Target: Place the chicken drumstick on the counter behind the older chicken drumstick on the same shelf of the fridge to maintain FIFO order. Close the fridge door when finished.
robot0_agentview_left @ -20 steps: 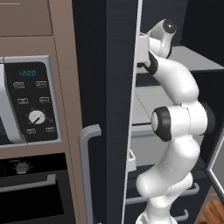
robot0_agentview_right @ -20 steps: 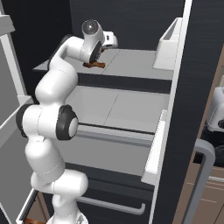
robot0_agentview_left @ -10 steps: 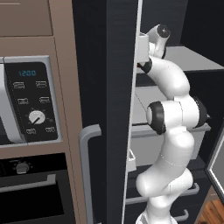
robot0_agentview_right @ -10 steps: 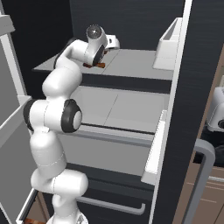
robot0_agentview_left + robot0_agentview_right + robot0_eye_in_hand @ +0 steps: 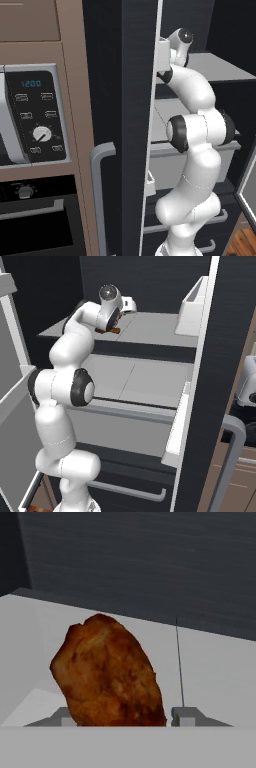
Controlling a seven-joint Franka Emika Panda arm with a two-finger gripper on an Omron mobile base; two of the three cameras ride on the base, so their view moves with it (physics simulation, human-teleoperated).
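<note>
I have the arm reaching deep into the open fridge, with the gripper low over the top shelf near its left back corner. From the hand camera, the chicken drumstick sits between the two fingertips over the pale shelf; I cannot tell whether they clamp it or stand clear. A brown bit shows under the hand.
</note>
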